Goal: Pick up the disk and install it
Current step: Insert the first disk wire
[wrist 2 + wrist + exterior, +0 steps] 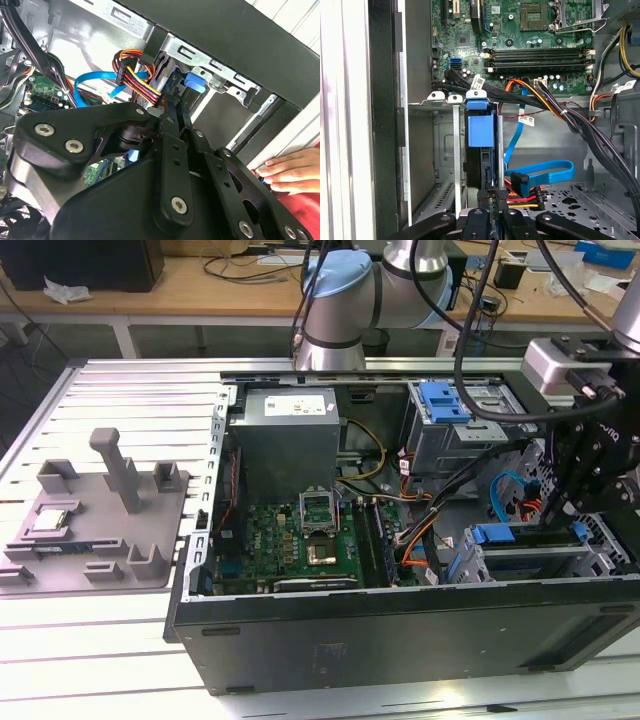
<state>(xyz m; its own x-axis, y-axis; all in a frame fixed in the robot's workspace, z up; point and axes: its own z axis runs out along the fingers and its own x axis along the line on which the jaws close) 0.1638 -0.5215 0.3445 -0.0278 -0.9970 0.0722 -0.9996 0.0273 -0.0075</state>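
The gripper point(492, 194) is seen with its fingers pressed together, nothing visible between them, tips close upon the disk point(481, 131). The disk stands on edge in the grey cage point(420, 150), blue frame end toward the motherboard point(520, 30). Seating pressure should be applied squarely along the slot, slowly, with the cables point(540, 177) kept clear.

Disk point(481, 129) frame: smooth blue plastic. Drive cage point(456, 150): bare grey metal. Gripper point(176, 109): matt black.
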